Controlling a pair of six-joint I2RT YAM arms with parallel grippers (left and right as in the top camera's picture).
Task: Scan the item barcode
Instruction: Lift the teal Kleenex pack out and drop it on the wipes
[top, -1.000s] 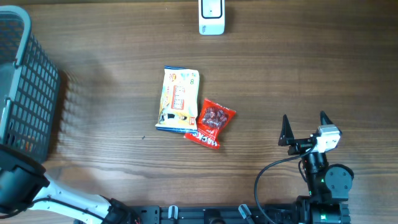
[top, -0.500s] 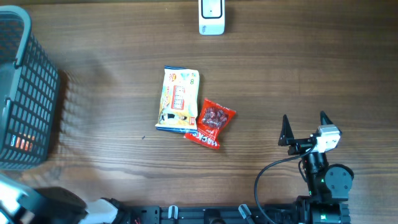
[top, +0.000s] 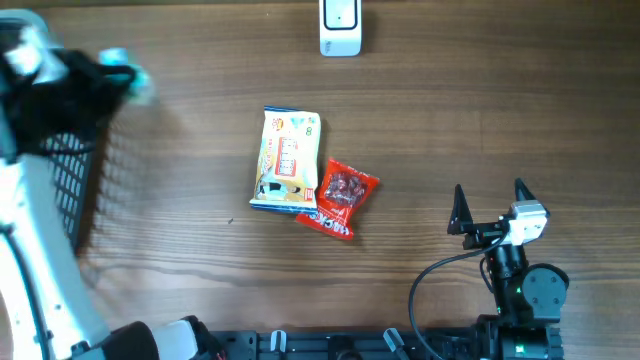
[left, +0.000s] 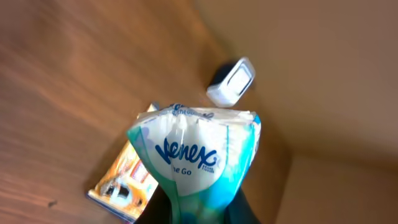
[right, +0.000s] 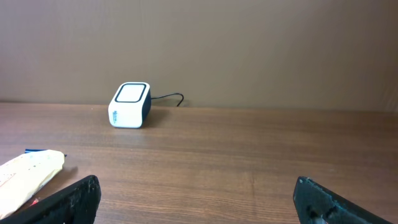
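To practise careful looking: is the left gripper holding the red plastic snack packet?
No: the left gripper is shut on a white-and-teal tissue pack; the red snack packet lies on the wooden table.

The soft plastic tissue pack (left: 196, 158) is white with teal edges and dark blue lettering. The small boxy scanner (top: 340, 27) is white with dark sides. The flat snack packet (top: 286, 158) is pale yellow with red print; the crinkled packet (top: 340, 196) is red. The wood-grain counter (top: 480, 110) is brown, and the plastic mesh basket (top: 75, 180) is dark grey.
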